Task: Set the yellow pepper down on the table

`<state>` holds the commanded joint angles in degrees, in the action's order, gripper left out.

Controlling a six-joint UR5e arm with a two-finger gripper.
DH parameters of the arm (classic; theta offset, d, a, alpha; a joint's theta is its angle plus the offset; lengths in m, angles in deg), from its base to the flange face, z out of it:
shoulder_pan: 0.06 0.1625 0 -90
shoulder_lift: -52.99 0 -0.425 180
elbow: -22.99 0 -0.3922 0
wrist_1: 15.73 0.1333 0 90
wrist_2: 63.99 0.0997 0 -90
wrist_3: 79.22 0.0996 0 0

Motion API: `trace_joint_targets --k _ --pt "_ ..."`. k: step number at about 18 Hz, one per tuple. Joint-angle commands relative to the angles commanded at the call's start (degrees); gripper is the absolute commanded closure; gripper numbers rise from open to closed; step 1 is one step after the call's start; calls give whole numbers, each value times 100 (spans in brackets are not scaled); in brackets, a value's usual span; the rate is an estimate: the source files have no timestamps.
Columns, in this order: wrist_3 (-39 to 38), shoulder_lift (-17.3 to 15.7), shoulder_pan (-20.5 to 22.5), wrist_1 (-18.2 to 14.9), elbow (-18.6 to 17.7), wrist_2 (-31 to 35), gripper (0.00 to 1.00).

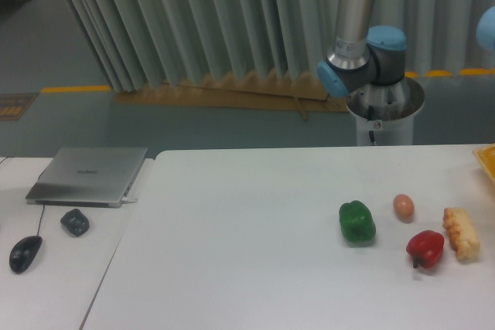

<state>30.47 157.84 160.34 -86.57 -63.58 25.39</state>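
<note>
Laptop (87, 175), dark lump (75, 222) and mouse (25, 253) on side desk (54, 284). White counter (232, 253) carries green pepper (356, 222), egg (403, 206), red pepper (425, 249), pale ridged food (461, 233). Arm base (371, 75) behind. Yellow pepper unseen; tool outside the picture, state unknowable.

— How many peppers lie on the table (232, 253)?
— Two: one green pepper (356, 221) and one red pepper (425, 249). No claw shows in the view, so places cannot be given from it.
— What else is on that top?
— One egg (403, 206), one pale ridged pastry-like piece (461, 233), and one yellow thing (487, 161) cut off by the right edge.
— And the smaller desk (46, 268)?
— One closed laptop (88, 175), one mouse (25, 253), one small dark lump (75, 222).
— Arms?
— One robot arm (363, 52), on one pedestal.
</note>
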Motion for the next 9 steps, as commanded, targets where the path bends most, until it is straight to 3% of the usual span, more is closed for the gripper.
trace_joint_targets --k 4,9 --pt "96 0 9 9 0 26 0" --pt "2008 35 18 0 17 360 0"
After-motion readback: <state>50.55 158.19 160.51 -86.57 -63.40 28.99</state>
